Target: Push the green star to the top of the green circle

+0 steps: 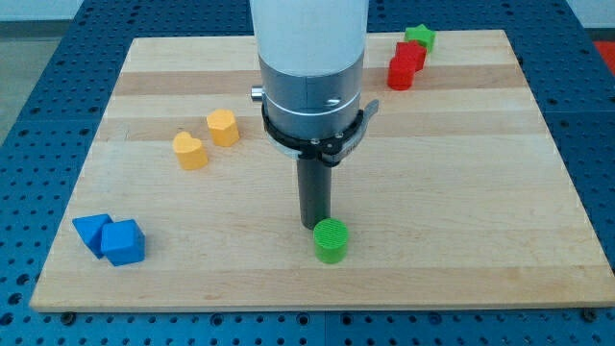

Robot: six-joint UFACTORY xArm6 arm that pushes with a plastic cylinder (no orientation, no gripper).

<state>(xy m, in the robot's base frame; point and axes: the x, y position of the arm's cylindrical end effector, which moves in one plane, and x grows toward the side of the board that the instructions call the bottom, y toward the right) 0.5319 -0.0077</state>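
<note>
The bench (461, 192) is a pale wooden board lying on a blue perforated surface (596, 144).

The arm (312, 77) comes down from the view's top over the middle of the bench and ends in a dark rod (314, 192). There is no claw on it, so nothing is open, shut or held. My tip (314, 227) sits on the bench just above the green circle (332, 239), at its upper left; whether they touch I cannot tell.

The green circle stands near the bench's bottom edge, a little right of the middle. The green star (419, 37) is well apart from it, close to the top edge and toward the top right corner. Directly below and left of the star are two red blocks (405, 65), pressed together; their shapes are hard to make out, and the upper one seems to touch the star.

Two orange blocks lie in the left half, nearer the top edge than the bottom: an orange heart (190, 151) and, just up and right of it, an orange block (222, 127) with angled sides. They are near each other but apart.

Two blue blocks (110, 237) sit touching by the bottom left corner: a triangular one on the left and a cube-like one on the right.
</note>
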